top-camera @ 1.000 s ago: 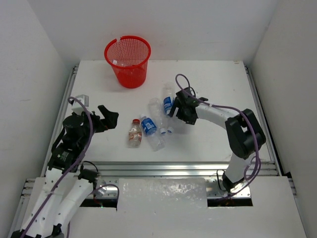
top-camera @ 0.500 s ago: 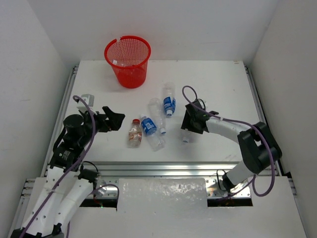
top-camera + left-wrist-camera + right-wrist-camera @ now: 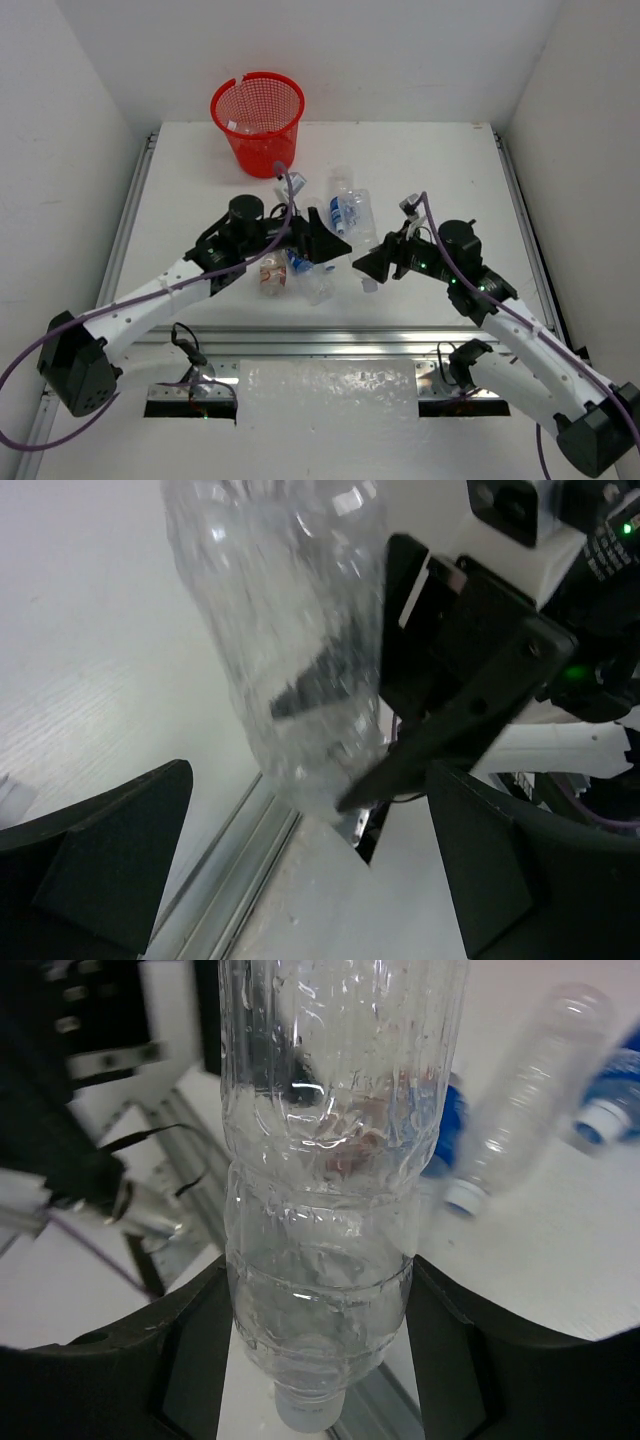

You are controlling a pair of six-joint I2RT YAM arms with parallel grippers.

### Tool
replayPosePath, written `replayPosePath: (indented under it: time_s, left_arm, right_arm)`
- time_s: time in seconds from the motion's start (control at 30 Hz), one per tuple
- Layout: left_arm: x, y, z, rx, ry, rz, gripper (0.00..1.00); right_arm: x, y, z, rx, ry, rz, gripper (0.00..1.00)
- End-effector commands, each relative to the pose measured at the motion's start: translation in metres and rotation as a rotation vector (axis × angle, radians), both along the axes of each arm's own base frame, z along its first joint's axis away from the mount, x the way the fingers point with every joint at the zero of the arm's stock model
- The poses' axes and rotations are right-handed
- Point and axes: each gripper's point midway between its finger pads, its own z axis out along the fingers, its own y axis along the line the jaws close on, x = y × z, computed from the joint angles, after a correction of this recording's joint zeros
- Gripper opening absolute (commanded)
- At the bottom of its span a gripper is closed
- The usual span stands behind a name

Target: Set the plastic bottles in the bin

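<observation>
Right wrist view: right gripper clamps a clear bottle; left gripper, wide open and empty, faces it, probably for handover toward the bin.

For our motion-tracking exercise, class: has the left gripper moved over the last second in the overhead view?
Yes. The left gripper swung right: it was left of the bin, and now sits right of it.

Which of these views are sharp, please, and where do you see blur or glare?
Top view: evenly lit, sharp, soft shadows on the table. Left wrist view: the clear bottle is close and smeared. Right wrist view: that bottle is crisp with glints; the bottles behind are soft.
</observation>
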Motion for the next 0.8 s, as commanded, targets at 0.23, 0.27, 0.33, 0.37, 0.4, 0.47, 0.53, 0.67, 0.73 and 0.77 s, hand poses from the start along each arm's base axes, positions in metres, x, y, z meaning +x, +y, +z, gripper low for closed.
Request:
replayPosePath:
  time_s: [0.23,0.27,0.33,0.37,0.4,0.47,0.53,0.67,0.73,0.77]
  left_arm:
    - [-0.013,-0.053,0.088,-0.196,-0.259,-0.163,0.96]
    - [-0.011,-0.058,0.085,-0.182,-0.251,-0.174,0.81]
    - [-0.009,-0.063,0.088,-0.171,-0.259,-0.186,0.37]
    - [-0.007,-0.063,0.082,-0.143,-0.234,-0.177,0.04]
    - [-0.003,-0.062,0.081,-0.127,-0.232,-0.158,0.00]
    - [0.014,-0.053,0.086,-0.065,-0.237,-0.045,0.00]
    - [0.054,-0.024,0.090,0.071,-0.212,0.209,0.00]
    - [0.145,0.089,0.119,0.269,-0.203,0.799,0.00]
    - [0.193,0.163,0.128,0.292,-0.164,1.023,0.00]
    - [0.207,0.186,0.131,0.283,-0.153,1.083,0.00]
  right_arm:
    - [-0.059,0.029,0.072,0.191,-0.172,0.383,0.19]
    - [-0.058,0.030,0.074,0.197,-0.184,0.386,0.19]
    - [-0.057,0.029,0.075,0.199,-0.192,0.369,0.20]
    - [-0.054,0.027,0.073,0.191,-0.185,0.348,0.34]
    - [-0.050,0.025,0.069,0.179,-0.173,0.313,0.49]
    - [-0.032,0.013,0.056,0.131,-0.144,0.162,0.99]
    - [-0.007,-0.020,0.020,0.004,-0.023,-0.112,0.99]
    - [0.001,-0.103,-0.037,-0.226,0.209,-0.607,0.99]
    - [-0.006,-0.109,-0.046,-0.233,0.226,-0.623,0.99]
    - [-0.009,-0.106,-0.049,-0.208,0.208,-0.598,0.99]
